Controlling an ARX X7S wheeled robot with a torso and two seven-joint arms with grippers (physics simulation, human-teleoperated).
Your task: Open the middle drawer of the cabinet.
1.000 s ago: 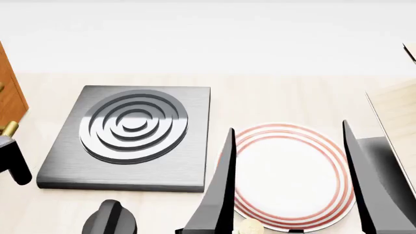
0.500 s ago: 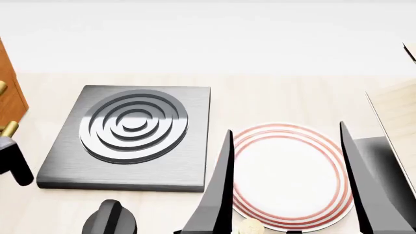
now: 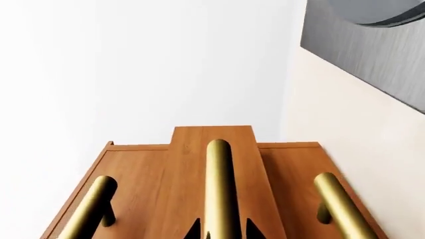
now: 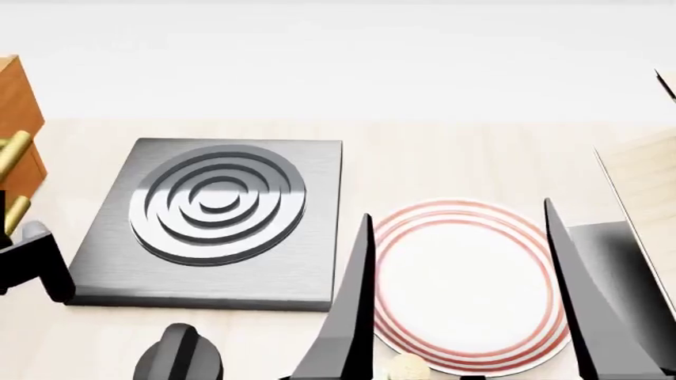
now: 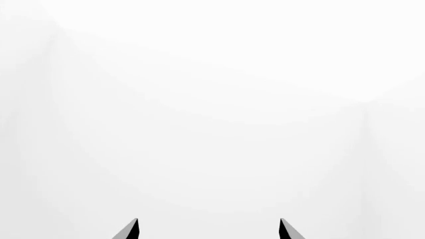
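In the left wrist view the orange-brown cabinet [image 3: 133, 169] shows three brass bar handles side by side. The middle drawer [image 3: 192, 149] stands proud of the fronts on either side. Its brass handle [image 3: 219, 179] runs between the dark fingertips of my left gripper [image 3: 222, 231], which is shut on it. In the head view the cabinet [image 4: 15, 103] and a brass handle [image 4: 13, 154] show at the left edge, with my left gripper's dark body [image 4: 32, 265] just below. My right gripper [image 4: 457, 210] hangs open above a plate; its wrist view shows only its fingertips [image 5: 133, 228] against white.
A dark grey stove plate [image 4: 211, 222] with rings lies right of the cabinet. A white plate with red rings [image 4: 465, 285] sits beside it. A pale wood rack [image 4: 650, 182] stands at the right edge. A dark knob [image 4: 180, 356] is near the front.
The drawer front and its brass handle have come further right into the head view, and my left gripper moved right with them. The right gripper's fingers drifted slightly left.
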